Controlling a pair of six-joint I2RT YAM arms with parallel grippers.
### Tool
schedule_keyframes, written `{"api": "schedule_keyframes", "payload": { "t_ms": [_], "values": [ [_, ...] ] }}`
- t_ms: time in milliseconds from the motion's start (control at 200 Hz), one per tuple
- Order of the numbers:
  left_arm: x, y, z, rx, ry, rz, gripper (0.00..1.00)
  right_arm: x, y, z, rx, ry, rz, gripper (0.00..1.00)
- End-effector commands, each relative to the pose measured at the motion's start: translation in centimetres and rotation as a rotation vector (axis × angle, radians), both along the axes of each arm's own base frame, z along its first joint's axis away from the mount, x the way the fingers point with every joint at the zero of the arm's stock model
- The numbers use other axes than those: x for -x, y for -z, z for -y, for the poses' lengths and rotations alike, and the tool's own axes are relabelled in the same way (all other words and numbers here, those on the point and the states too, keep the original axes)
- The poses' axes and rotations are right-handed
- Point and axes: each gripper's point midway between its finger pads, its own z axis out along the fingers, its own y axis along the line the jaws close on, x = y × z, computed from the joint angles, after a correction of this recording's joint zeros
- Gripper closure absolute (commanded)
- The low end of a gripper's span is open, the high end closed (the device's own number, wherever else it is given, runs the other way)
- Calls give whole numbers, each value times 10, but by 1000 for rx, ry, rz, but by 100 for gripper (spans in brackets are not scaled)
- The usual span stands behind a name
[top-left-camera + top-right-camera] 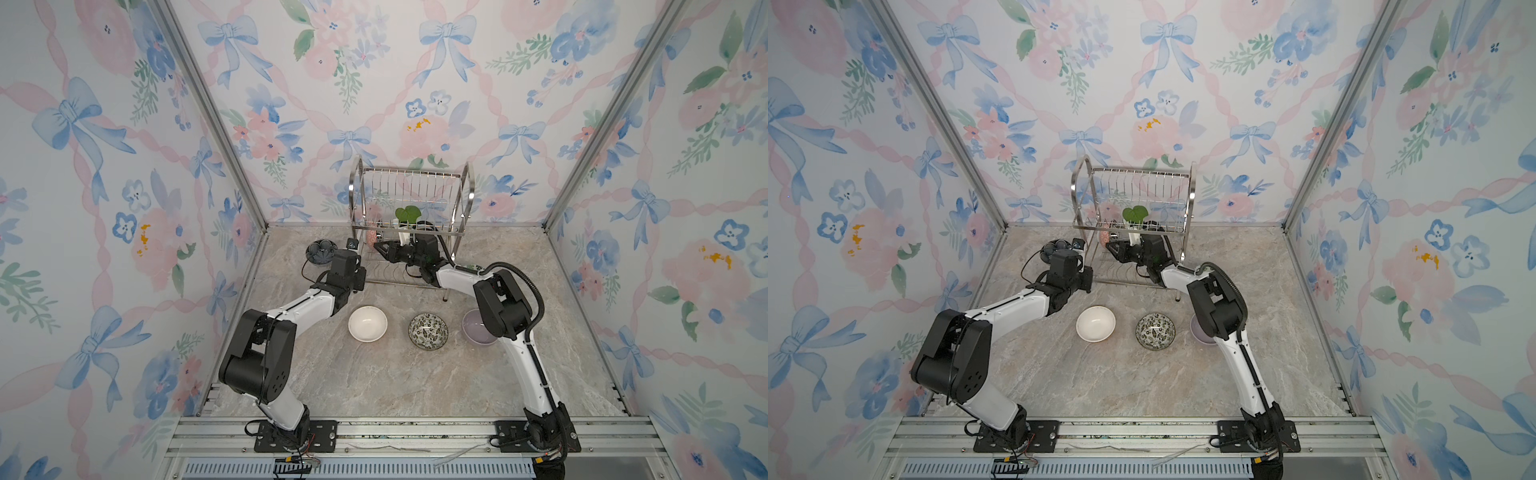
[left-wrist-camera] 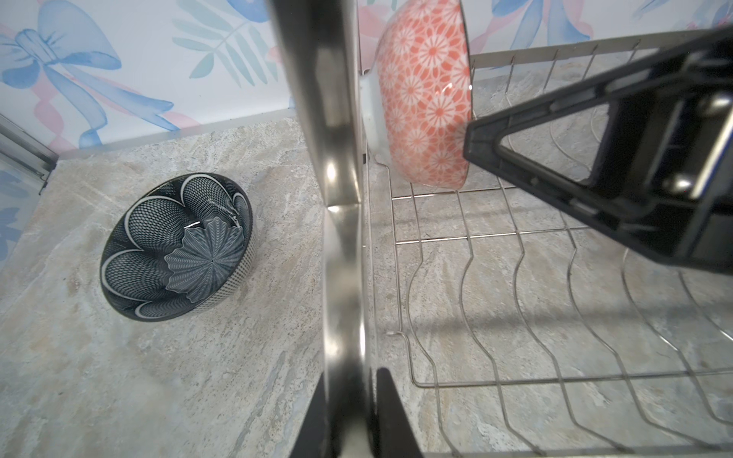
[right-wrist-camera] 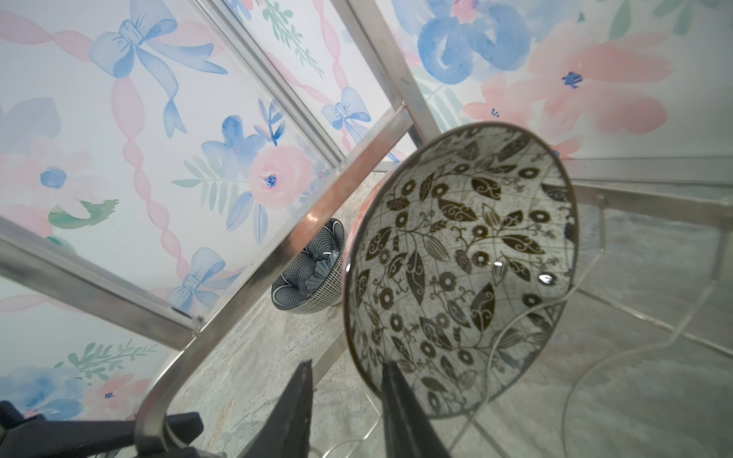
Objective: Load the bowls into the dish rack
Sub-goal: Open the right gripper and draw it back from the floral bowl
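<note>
Two grippers at dish rack (image 1: 409, 195). My left gripper (image 2: 351, 408) clamps rack's side tube, likely bracing it. My right gripper (image 3: 347, 368), jaws apart, straddles rim of black-and-white floral bowl (image 3: 464, 277), propped on edge in lower-tier wires. Dark blue bowl (image 2: 178, 246) sits beside rack.

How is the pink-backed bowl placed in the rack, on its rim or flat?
On its rim: the bowl stands on edge on the lower shelf of the dish rack, its opening facing sideways.

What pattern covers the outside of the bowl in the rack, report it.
The bowl: coral-pink with white flower medallions; clearest in left wrist view.
</note>
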Motion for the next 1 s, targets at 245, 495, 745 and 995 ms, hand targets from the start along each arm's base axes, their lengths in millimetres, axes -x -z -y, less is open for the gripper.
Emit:
{"api": "schedule_keyframes", "payload": {
  "t_ms": [245, 495, 745, 995],
  "values": [
    [5, 1, -6, -115, -2, -40, 100, 26, -26, 13, -93, 68, -4, 65],
    [5, -1, -7, -93, -18, -38, 100, 54, -24, 14, -80, 51, 5, 65],
    [4, -3, -6, -79, -29, -41, 95, 78, -35, 25, -100, 52, 20, 63],
    [3, -9, -3, -52, -16, -42, 77, 98, -36, 35, -73, 56, 10, 59]
  ]
}}
